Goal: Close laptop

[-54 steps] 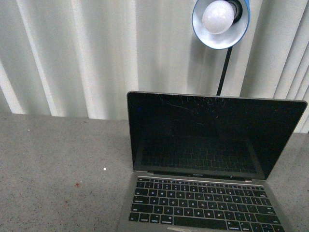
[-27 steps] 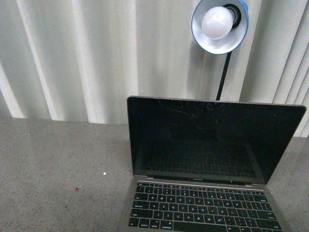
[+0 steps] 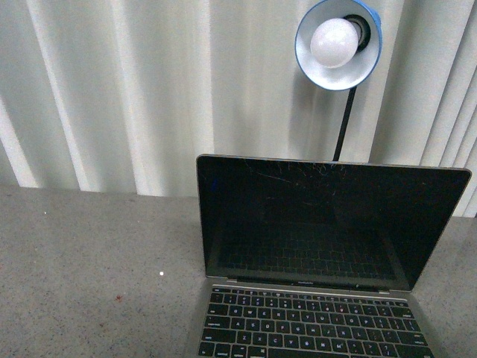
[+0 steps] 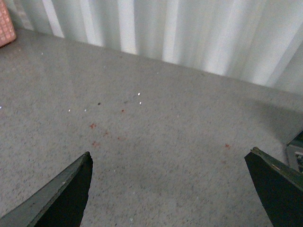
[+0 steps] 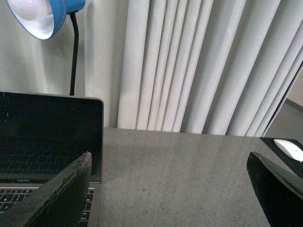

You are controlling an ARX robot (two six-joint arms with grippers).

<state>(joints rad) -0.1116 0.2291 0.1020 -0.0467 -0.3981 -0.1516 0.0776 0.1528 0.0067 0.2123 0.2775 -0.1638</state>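
Plainly, the laptop [image 3: 320, 261] is seen open on the table [image 3: 89, 253], right of centre, its dark, scratched screen raised nearly upright and facing the robot. Both grippers are held clear of it: the left gripper [image 4: 170, 153] is spread wide over bare table, with nothing held, and the right gripper [image 5: 169, 155], equally wide and empty, is placed near the lid's right edge. A lamp [image 3: 339, 41] is set close behind the lid. If the lid's top edge were reached from behind, the lamp could be struck; if it were pushed low or off-centre, the laptop could be slid or twisted instead of folded.
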